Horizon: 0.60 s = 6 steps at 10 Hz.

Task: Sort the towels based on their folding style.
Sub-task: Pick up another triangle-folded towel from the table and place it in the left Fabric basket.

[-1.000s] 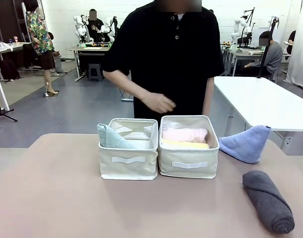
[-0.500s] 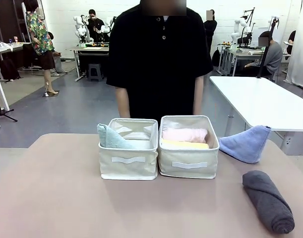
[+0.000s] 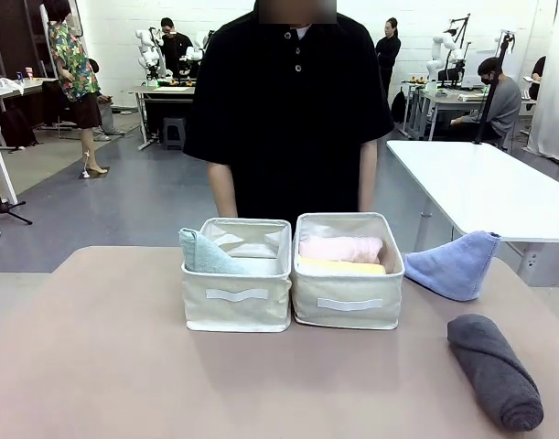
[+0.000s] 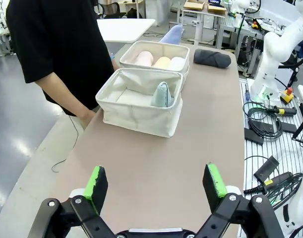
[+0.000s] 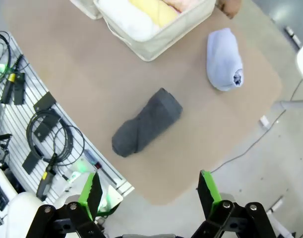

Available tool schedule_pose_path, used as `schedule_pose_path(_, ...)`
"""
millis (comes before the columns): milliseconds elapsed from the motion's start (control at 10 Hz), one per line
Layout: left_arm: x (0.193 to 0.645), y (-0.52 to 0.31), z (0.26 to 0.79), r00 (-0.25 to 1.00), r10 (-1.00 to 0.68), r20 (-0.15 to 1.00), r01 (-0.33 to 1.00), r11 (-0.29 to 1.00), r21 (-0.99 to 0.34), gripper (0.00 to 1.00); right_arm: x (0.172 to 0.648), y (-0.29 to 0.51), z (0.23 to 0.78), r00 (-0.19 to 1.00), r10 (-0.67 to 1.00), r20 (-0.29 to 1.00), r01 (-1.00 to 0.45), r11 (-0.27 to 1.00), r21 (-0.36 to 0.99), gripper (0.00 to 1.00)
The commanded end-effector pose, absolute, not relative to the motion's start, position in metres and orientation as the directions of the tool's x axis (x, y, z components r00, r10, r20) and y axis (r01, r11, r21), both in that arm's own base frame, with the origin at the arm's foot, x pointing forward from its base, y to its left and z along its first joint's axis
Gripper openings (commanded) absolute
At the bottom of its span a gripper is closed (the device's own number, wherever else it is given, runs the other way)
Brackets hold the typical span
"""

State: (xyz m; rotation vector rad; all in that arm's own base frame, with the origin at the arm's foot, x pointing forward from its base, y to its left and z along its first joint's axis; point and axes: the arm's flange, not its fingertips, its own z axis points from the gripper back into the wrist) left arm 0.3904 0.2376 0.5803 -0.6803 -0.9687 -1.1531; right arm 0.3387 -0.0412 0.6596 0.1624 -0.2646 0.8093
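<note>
Left gripper [image 4: 154, 171] hangs released over the tan table [image 3: 96, 366], green-padded jaws spread wide with nothing between them, well short of the cream roll bin [image 3: 348, 315]; right gripper [image 5: 149, 177] is likewise wide apart and empty, high above the table edge to that bin's right. Inside the roll bin lie three rolled towels side by side: the pink towel [image 3: 340, 248] farthest toward the person, the yellow towel [image 3: 338, 266] in the middle, the white towel [image 4: 177, 63] nearest the robot. Touching the roll bin's left wall stands a second cream bin [image 3: 236, 311], with the pale teal cone towel [image 3: 204, 253] leaning in its near-left corner; just beside the roll bin's right wall rests the light blue cone towel [image 3: 453, 265]; farther right and nearer the robot lies the dark grey rolled towel [image 3: 494, 370], apart from both. Behind the roll bin stands a person in a black shirt [image 3: 288, 110], arms down.
</note>
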Motion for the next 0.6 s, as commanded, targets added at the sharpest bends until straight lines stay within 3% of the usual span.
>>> schedule_pose_path(0, 0.39, 0.238, 0.582, 0.08, -0.423, 0.903, 0.958, 0.283, 0.047, 1.0, 0.342, -0.039, 0.659, 0.665, 0.691, 0.283, -0.728, 0.685, 0.038, 1.0)
schedule_pose_path(300, 0.39, 0.238, 0.582, 0.08, -0.423, 0.903, 0.958, 0.283, 0.047, 1.0, 0.339, -0.039, 0.66, 0.654, 0.696, 0.297, -0.738, 0.674, 0.044, 1.0)
schedule_pose_path(500, 0.39, 0.238, 0.582, 0.08, -0.423, 0.903, 0.958, 0.283, 0.047, 1.0, 0.374, -0.009, 0.642, 0.638, 0.76, 0.123, -0.765, 0.644, -0.003, 1.0)
